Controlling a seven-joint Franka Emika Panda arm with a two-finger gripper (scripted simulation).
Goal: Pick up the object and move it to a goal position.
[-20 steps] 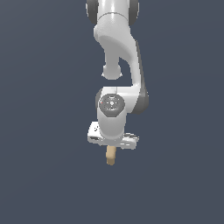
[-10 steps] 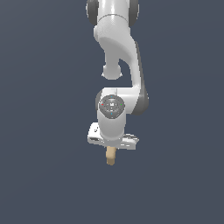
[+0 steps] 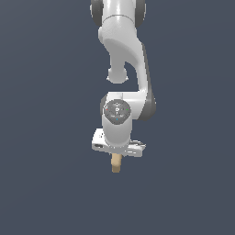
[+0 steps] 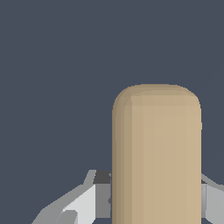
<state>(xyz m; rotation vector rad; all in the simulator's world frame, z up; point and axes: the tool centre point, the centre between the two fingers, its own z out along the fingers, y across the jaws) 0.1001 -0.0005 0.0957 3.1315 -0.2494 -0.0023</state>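
Compared with the renders from a second and half a second ago: almost no change; arm pose the same, tan tip protruding below the hand by about the same amount, perhaps a slight drift in height. Judged meaning: grasp already secured, transport toward the goal proceeding slowly or holding; no goal marker visible in either view, so remaining travel cannot be judged. Exterior view, left to right: plain dark slate background on the exterior view's left, flat and featureless; at centre, white Panda arm descending from the top edge, glossy smooth casings, rounded joints, a circular grey cap on the wrist joint; below it the gripper, a wide white block with grey detailing, clamped on the object, only the lower end showing beneath the hand, hanging roughly upright; on the exterior view's right, more bare background. Wrist view: grey and white fingers pressed against both sides of the object, jaws narrowed onto it. Object: matte tan bar, rounded end with softly bevelled corners, faint vertical shading bands, uniform colour, no markings. Surface beneath: none discernible; object apparently held clear of any support.
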